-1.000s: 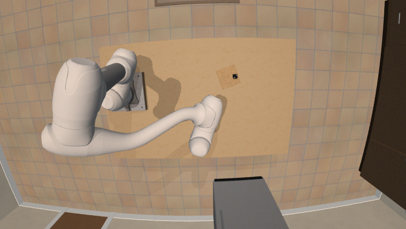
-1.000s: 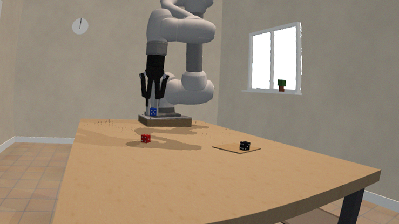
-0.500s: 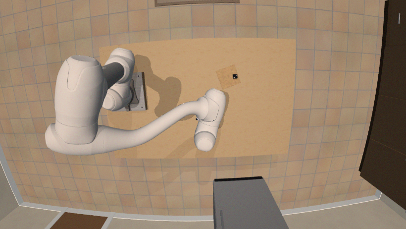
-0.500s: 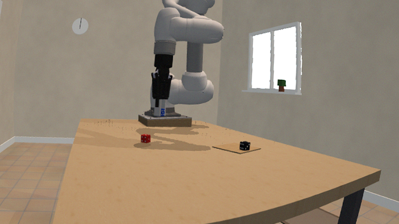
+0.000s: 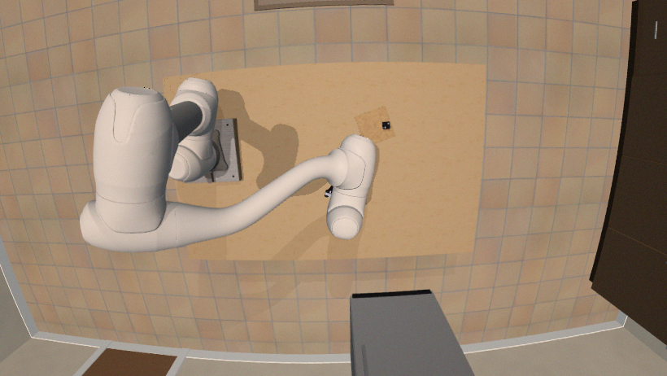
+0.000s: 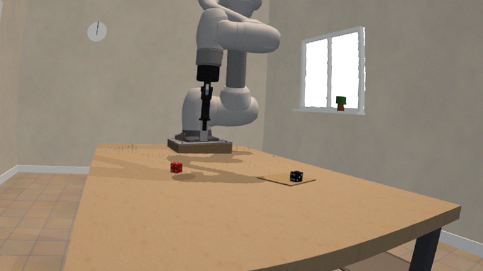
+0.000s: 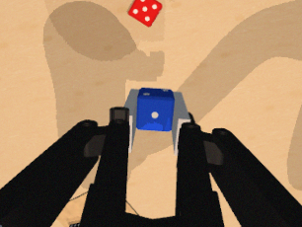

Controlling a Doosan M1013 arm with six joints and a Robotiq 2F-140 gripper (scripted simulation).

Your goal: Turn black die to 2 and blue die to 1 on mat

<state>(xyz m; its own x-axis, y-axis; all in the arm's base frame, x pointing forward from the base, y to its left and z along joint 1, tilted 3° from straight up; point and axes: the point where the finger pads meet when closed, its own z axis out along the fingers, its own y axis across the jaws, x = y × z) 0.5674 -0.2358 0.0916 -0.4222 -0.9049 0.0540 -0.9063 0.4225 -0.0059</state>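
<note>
Exterior view, left to right: red die [image 6: 176, 167] [image 7: 145, 11] is sitting on the table [image 6: 231, 209] [image 5: 429, 200] [image 7: 247, 123], seemingly flat, so leave it alone. Next is the gripper [image 5: 328, 191] [image 6: 203, 136] [image 7: 155, 104], closed most of the way, pinching the blue die [image 7: 155, 113] above the table. Wrist cam has its 1 facing the camera, so I'd guess that turn is sorted. Far right, the black die [image 5: 385, 124] [image 6: 296, 176] is on the mat [image 5: 366, 124] [image 6: 276, 179]; can't read its top, so no idea if the 2's done. Blue still needs lowering flat onto the mat.
</note>
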